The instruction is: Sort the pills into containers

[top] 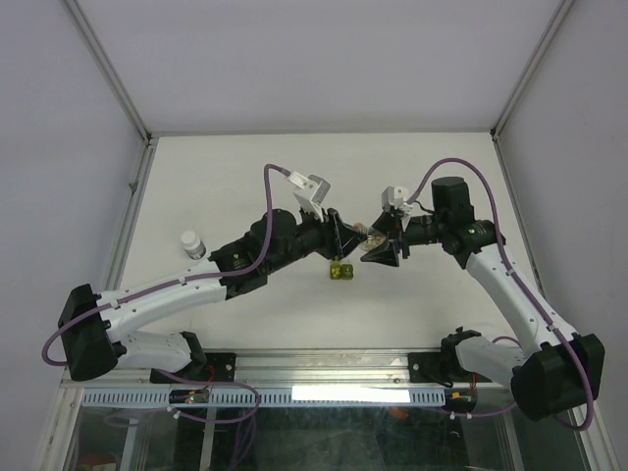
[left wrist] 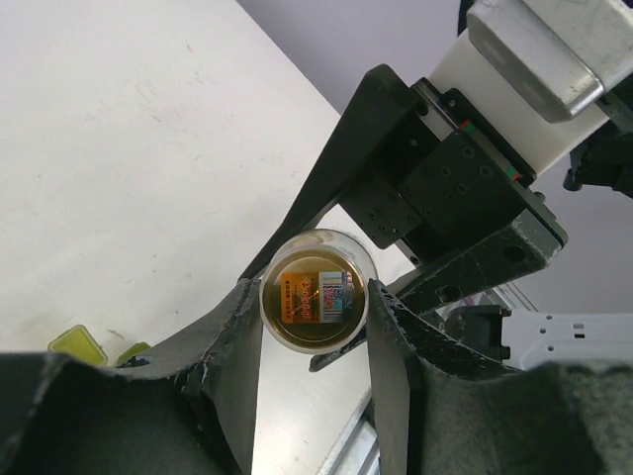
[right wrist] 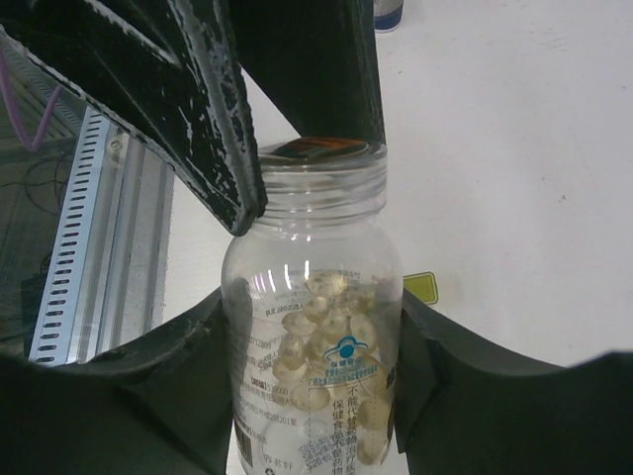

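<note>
We judge the sorting barely begun: the pills (right wrist: 336,302) sit inside the bottle (right wrist: 321,198), which the right claw (top: 381,247) and left claw (left wrist: 315,297) both clench above the table (top: 245,177). The green box (top: 341,270) lies at their 6 o'clock (contents too small to tell).

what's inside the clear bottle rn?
Pale yellowish pills heaped in the body of the clear bottle; none visible in its neck. The printed label covers some, and the base is out of frame.

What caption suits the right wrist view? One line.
Right gripper clamps a clear plastic pill bottle by its body while the left gripper's black fingers grip its threaded neck.
</note>
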Motion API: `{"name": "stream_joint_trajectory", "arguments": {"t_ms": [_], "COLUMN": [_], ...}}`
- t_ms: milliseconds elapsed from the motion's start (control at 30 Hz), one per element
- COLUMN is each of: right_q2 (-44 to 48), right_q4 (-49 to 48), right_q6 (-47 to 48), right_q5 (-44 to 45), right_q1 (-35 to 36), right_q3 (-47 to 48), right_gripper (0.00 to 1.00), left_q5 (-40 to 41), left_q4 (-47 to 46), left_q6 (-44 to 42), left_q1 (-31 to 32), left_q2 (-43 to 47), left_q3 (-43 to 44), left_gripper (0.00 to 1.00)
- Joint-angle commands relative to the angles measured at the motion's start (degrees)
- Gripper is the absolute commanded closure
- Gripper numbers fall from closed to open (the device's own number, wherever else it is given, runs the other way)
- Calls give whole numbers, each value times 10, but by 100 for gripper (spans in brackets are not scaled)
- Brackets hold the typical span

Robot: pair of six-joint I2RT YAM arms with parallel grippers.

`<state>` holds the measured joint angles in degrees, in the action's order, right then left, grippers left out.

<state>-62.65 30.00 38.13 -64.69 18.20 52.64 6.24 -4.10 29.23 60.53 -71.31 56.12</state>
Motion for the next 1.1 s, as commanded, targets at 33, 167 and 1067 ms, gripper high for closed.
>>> {"name": "stream_joint_trajectory", "arguments": {"t_ms": [33,167,1067], "right_q2": [12,16,17], "right_q4": [-27,-21,-2], "right_q6": [9,17,35], "right_q5": [-38,-59,-67], "right_q1": [0,-1,-2], "right_q3": [8,8,13], "right_gripper": [100,100,100], "left_q5": [-132,-234,-315], "left_q4": [-106,-194,-210], "left_q6": [-18,-76,-341], "left_q1": [-2,-20,-84], "left_q2": [7,14,76], "left_q3": [-35,-78,-104], "left_gripper": [76,78,1]}}
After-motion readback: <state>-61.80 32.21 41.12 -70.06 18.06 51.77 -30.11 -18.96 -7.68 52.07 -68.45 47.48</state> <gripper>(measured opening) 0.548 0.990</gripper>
